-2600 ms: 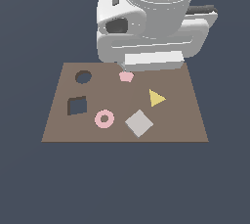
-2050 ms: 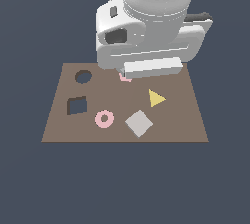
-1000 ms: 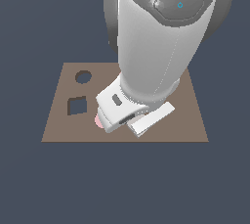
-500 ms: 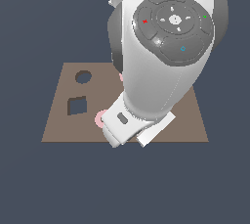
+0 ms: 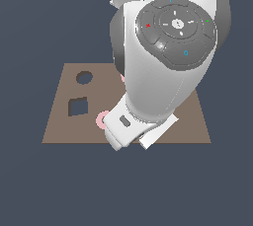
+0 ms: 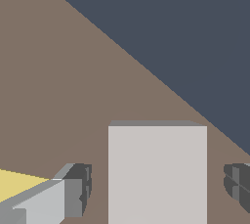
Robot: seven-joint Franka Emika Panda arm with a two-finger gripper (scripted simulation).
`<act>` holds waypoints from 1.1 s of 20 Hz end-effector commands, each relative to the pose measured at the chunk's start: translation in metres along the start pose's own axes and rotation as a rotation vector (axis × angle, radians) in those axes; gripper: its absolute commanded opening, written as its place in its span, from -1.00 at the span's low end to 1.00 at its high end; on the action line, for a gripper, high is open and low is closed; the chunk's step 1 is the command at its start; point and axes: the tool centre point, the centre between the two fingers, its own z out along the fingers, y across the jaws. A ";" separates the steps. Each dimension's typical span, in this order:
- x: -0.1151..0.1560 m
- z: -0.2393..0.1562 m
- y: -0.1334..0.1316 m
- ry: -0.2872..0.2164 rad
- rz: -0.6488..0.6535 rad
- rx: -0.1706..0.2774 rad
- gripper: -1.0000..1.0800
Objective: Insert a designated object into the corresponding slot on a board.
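Note:
In the wrist view the designated object, a flat light-grey square tile (image 6: 157,174), lies on the brown board (image 6: 58,71). My gripper (image 6: 158,189) is open and straddles the tile. One finger (image 6: 75,191) stands off one side of it and the other finger (image 6: 239,186) off the opposite side, each with a small gap. In the exterior view the arm's hand (image 5: 123,126) hangs low over the board (image 5: 59,126) and hides the tile. The square slot (image 5: 78,106) sits bare toward the exterior view's left, well apart from the hand.
A round hole (image 5: 84,77) lies beyond the slot. A pink ring (image 5: 101,119) peeks out beside the hand. A yellow triangle (image 6: 19,186) lies behind one finger. The board's edge (image 6: 146,71) runs close past the tile, with dark ground (image 6: 185,32) beyond.
The arm has swung from high over the board's far side down to its near right part. It now covers the tile, the triangle and part of the ring in the exterior view.

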 end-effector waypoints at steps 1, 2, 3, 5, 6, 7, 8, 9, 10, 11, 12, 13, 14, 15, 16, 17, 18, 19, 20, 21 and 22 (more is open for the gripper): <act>0.000 0.005 0.000 -0.001 0.000 0.001 0.92; 0.000 0.009 0.000 -0.001 0.000 0.001 0.92; 0.000 0.012 0.000 -0.001 0.001 0.000 0.92; 0.000 0.017 0.000 -0.001 0.001 0.000 0.92; 0.000 0.018 0.000 -0.001 0.001 0.000 0.92; 0.000 0.018 0.000 -0.001 0.001 0.000 0.92; 0.000 0.018 0.000 -0.001 0.001 0.000 -1.00; 0.000 0.018 0.000 -0.001 0.001 0.000 -1.00; 0.000 0.018 0.000 -0.001 0.001 0.000 -1.00; 0.000 0.018 0.000 -0.001 0.001 0.000 -1.00; 0.000 0.018 0.000 -0.001 0.001 0.000 -1.00; 0.000 0.018 0.000 -0.001 0.001 0.000 -1.00; 0.000 0.018 0.000 -0.001 0.001 0.000 -1.00; 0.000 0.018 0.000 -0.001 0.001 0.000 -1.00; 0.000 0.018 0.000 -0.001 0.001 0.000 -1.00; 0.000 0.018 0.000 -0.001 0.001 0.000 -1.00; -0.001 0.018 0.001 -0.001 0.003 -0.001 -1.00; -0.001 0.017 0.001 -0.001 0.003 -0.001 -1.00; -0.001 0.016 0.000 -0.001 0.002 0.000 -1.00; 0.000 0.014 0.000 -0.001 0.001 0.000 -1.00; 0.000 0.013 0.000 -0.001 0.001 0.000 -1.00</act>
